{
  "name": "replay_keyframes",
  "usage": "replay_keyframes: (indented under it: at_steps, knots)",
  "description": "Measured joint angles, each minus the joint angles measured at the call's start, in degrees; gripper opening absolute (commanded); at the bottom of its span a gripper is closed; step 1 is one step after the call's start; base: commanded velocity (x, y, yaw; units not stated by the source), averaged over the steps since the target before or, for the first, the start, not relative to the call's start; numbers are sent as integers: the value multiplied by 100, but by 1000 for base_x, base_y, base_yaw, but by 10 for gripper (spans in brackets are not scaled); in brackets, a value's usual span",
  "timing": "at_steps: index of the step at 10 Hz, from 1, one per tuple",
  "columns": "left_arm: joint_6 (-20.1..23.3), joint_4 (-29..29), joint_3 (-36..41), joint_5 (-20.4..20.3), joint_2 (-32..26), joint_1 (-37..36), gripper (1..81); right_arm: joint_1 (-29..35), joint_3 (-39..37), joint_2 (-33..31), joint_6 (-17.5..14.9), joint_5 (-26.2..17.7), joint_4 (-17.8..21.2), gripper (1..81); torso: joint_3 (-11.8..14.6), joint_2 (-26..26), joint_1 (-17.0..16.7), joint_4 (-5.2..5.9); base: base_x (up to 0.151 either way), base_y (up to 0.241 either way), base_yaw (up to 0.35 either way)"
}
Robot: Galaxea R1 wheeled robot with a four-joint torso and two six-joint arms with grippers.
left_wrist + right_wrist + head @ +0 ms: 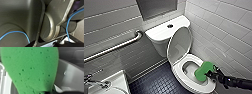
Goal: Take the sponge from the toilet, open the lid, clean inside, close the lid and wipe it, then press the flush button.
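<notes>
Right pincer (pixel 210 74) clamped on bright green porous sponge (pixel 204 70), wavy-edged, over toilet (pixel 193 59) bowl; lid (pixel 180 43) upright.

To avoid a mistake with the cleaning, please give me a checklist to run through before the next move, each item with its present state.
1. Lid raised, standing in front of the tank: ok.
2. Sponge gripped in the right jaws: ok.
3. Sponge over the bowl end of the toilet, not over the floor: ok.
4. Sponge touching the inside of the bowl: cannot tell.
5. Seat down on the bowl: ok.
6. Flush button uncovered on the tank top: ok.
</notes>
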Motion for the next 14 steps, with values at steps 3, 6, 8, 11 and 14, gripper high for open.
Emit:
replay_keyframes:
  at_steps: [3, 6, 8, 11, 14]
  knots:
    - [-2, 2, 0, -2, 5, 2, 811, -391, 522, -440, 210, 117, -219, 10, 0, 0, 0, 0, 0, 0, 0]
    - [35, 2, 0, -2, 26, 5, 811, -590, 1130, -783, 284, 307, -339, 10, 0, 0, 0, 0, 0, 0, 0]
    - [48, 6, 2, -11, 77, 16, 811, -783, 1803, -1036, 304, 621, -457, 10, 0, 0, 0, 0, 0, 0, 0]
    - [146, 11, 2, -18, 100, 16, 811, -1064, 2516, -1161, 306, 1015, -669, 10, 0, 0, 0, 0, 0, 0, 0]
    - [146, 11, 2, -30, 100, 20, 811, -1417, 2776, -1014, 301, 1120, -735, 10, 0, 0, 0, 0, 0, 0, 0]
